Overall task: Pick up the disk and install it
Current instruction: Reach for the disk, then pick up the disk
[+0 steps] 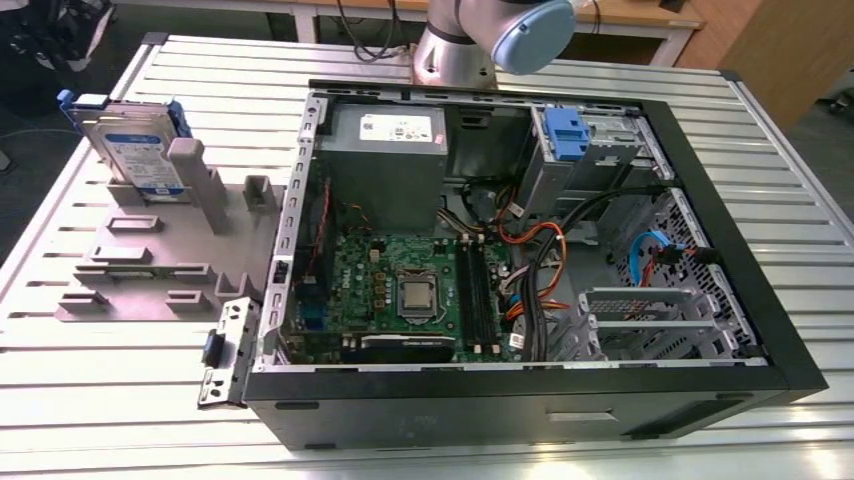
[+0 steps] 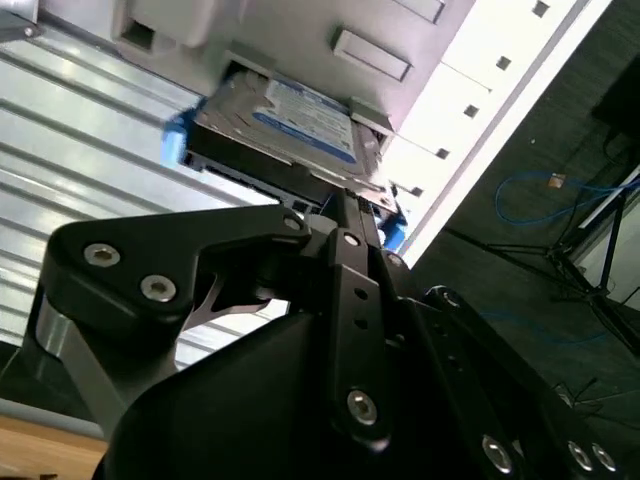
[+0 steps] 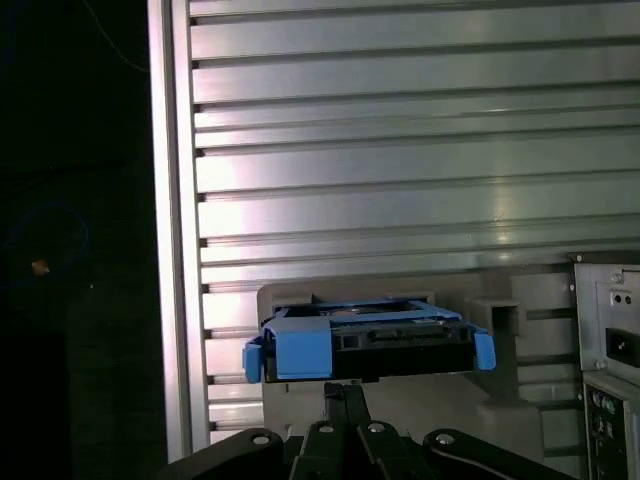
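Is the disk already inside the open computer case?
No, the disk stands upright in the grey holder, outside the computer case, at the exterior view's left of it.

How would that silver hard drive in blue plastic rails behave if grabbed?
Probably stiff and fairly heavy: the silver hard drive looks metal-cased. Standing on edge in the grey holder, it might tip if nudged sideways.

Exterior view: bright, even overhead light; soft sheen on slatted table; computer case interior mildly shaded. Second wrist view: glare washes out the table edge beside the disk. First wrist view: glare bands on slats, floor near black.
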Robot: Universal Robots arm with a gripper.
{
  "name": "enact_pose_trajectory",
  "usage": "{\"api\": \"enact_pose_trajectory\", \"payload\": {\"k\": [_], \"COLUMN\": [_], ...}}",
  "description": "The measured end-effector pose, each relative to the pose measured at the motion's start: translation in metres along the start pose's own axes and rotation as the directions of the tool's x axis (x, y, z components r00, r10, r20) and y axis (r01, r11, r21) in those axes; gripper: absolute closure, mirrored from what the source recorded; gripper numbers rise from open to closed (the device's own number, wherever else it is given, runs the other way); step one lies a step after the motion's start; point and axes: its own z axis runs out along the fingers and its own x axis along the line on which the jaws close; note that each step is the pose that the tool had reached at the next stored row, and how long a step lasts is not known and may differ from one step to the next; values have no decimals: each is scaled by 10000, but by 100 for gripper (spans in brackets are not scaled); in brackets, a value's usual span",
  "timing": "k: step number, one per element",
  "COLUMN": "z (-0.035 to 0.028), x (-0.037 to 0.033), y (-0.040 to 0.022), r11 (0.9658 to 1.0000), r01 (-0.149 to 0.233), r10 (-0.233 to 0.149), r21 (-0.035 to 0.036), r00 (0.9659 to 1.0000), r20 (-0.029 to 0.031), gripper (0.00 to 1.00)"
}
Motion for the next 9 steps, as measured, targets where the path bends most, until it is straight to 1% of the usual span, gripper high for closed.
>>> {"api": "enact_pose_trajectory", "payload": {"k": [2, 9], "z": [5, 5], "x": [44, 48], "y": [1, 1], "r11": [10000, 10000], "r01": [0, 5], "r10": [0, -5], "r21": [-1, 0], "r00": [10000, 10000], "r20": [-1, -13], "gripper": [89, 89]}}
